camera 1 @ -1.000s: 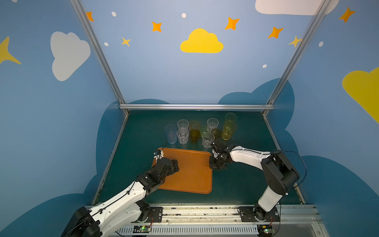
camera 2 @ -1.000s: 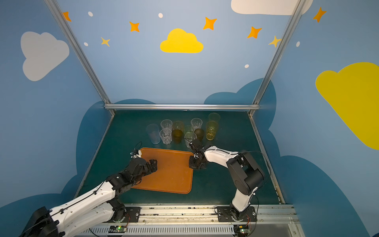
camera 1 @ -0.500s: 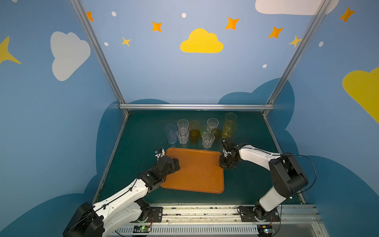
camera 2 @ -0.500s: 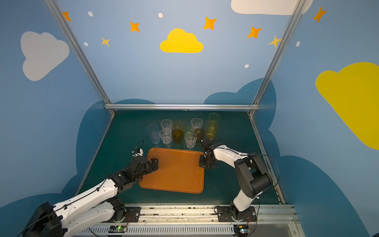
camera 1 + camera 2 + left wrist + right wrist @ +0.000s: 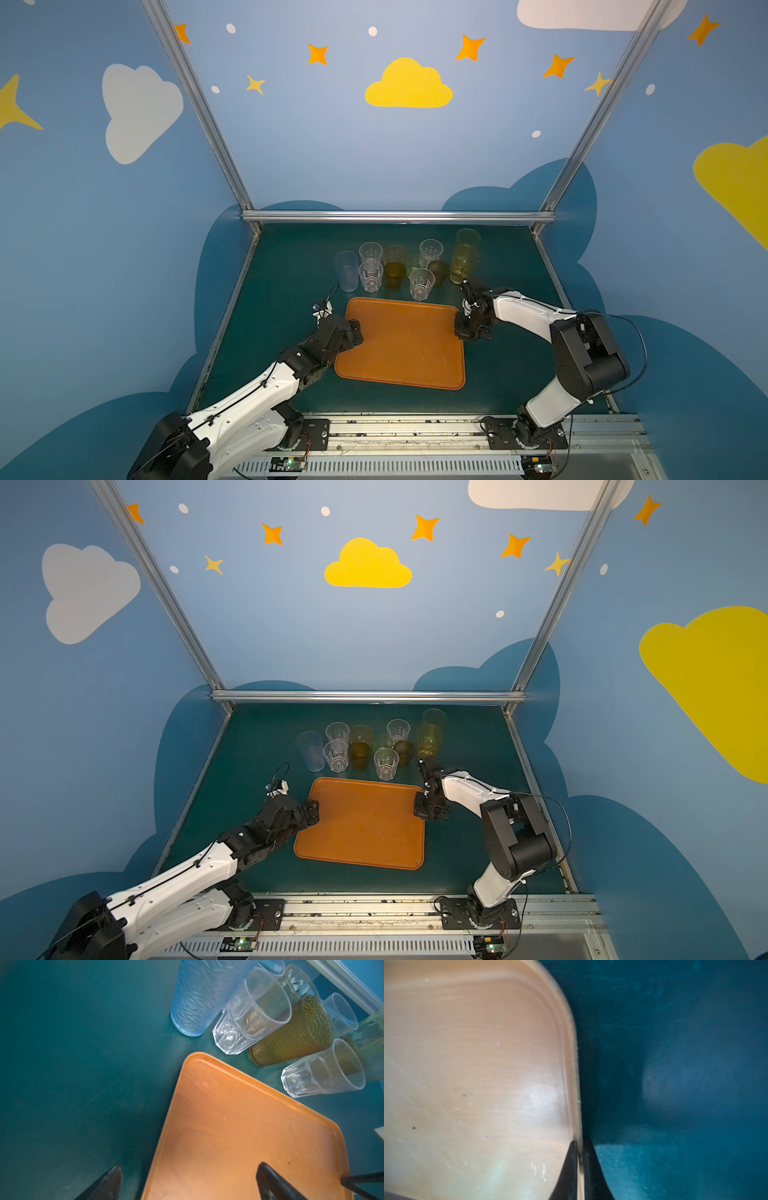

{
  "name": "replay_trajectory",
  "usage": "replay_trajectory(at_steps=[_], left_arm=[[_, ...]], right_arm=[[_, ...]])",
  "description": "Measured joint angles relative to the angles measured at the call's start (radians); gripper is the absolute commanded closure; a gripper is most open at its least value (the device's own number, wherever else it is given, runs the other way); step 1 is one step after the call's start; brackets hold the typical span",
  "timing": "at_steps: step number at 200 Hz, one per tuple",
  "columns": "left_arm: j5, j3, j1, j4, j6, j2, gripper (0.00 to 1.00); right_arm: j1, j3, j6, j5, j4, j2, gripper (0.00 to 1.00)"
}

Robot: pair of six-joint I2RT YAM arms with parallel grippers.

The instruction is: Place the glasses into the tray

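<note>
The orange-brown tray (image 5: 399, 345) (image 5: 361, 825) lies flat on the green table, nothing on it. My right gripper (image 5: 465, 330) (image 5: 579, 1142) is shut on the tray's right rim (image 5: 572, 1084), one finger on each side of the lip. My left gripper (image 5: 353, 332) (image 5: 189, 1167) is open and straddles the tray's left edge (image 5: 166, 1118) without gripping it. The glasses (image 5: 399, 266) (image 5: 365, 746) stand in a cluster just behind the tray: a frosted bluish one (image 5: 199, 999), clear faceted ones (image 5: 249, 1022), a dark brown one (image 5: 291, 1041), tall yellow ones (image 5: 464, 264).
An aluminium rail (image 5: 399, 216) and blue walls close off the table at the back and sides. The arm bases sit on a metal rail (image 5: 399, 428) at the front. Bare green table (image 5: 291, 282) shows to the left of the tray.
The tray has slid to the right and kept about the same slight slant to the table, held by my right gripper. My left gripper stayed open and barely moved.
</note>
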Motion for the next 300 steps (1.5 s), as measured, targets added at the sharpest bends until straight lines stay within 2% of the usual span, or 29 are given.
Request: replay_trajectory(at_steps=[23,42,48,60,81,103,135,192,225,300], left_arm=[[0.0,0.011,0.012,-0.01,0.001,0.0,0.0],[0.0,0.037,0.024,-0.019,0.001,0.003,0.0],[0.0,0.045,0.027,-0.022,0.001,0.006,0.0],[0.0,0.065,0.032,-0.026,0.001,0.013,0.0],[-0.003,0.101,0.042,-0.037,0.001,0.034,0.0],[-0.004,0.143,0.054,-0.047,0.005,0.07,0.0],[-0.003,0.212,0.065,-0.053,0.018,0.14,0.0],[0.005,0.345,0.074,-0.052,0.023,0.289,0.0],[0.036,0.423,0.076,-0.046,0.023,0.375,0.0],[0.087,0.572,0.085,-0.044,0.038,0.542,0.23]], right_arm=[[-0.01,0.005,-0.014,0.016,-0.015,0.0,0.92],[-0.019,0.009,-0.018,0.017,-0.024,-0.001,0.87],[-0.02,0.01,-0.018,0.016,-0.026,-0.002,0.82],[-0.024,0.013,-0.019,0.014,-0.031,-0.013,0.65],[-0.026,0.02,-0.024,0.013,-0.043,-0.053,0.43],[-0.026,0.024,-0.025,0.008,-0.056,-0.11,0.38],[-0.026,0.022,-0.022,-0.016,-0.063,-0.232,0.25],[-0.026,-0.106,0.0,-0.04,-0.03,-0.554,0.19],[-0.026,-0.156,0.029,-0.054,-0.008,-0.621,0.18],[-0.026,-0.185,0.091,-0.068,0.05,-0.664,0.18]])
